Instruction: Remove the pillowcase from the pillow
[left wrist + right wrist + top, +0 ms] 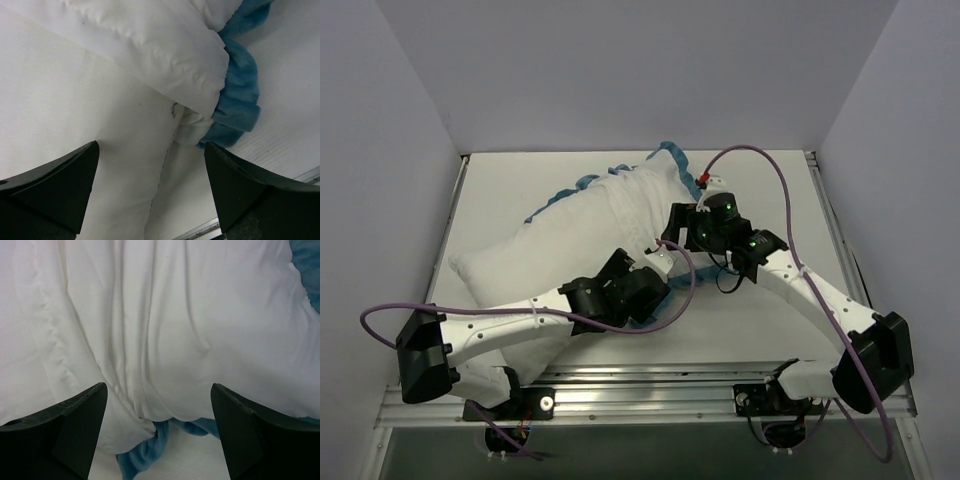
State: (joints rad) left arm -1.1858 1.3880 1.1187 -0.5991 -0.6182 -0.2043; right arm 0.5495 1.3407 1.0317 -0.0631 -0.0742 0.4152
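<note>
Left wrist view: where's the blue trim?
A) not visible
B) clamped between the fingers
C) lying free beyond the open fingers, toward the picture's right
C: the left gripper stands open, and the blue trim lies past its fingers, not clamped.

The pillowcase [165,45] was thin matt white cloth, finely creased, with a blue ruffled trim [240,95] of fleecy look. The pillow [75,115] was smoother matt white cloth. The fingers [50,195] of the left gripper [151,145] were matt black plastic. The table [770,200] was matt white, and its front rail [650,385] was bare brushed metal. The arm shells [490,332] were smooth white plastic.
</note>
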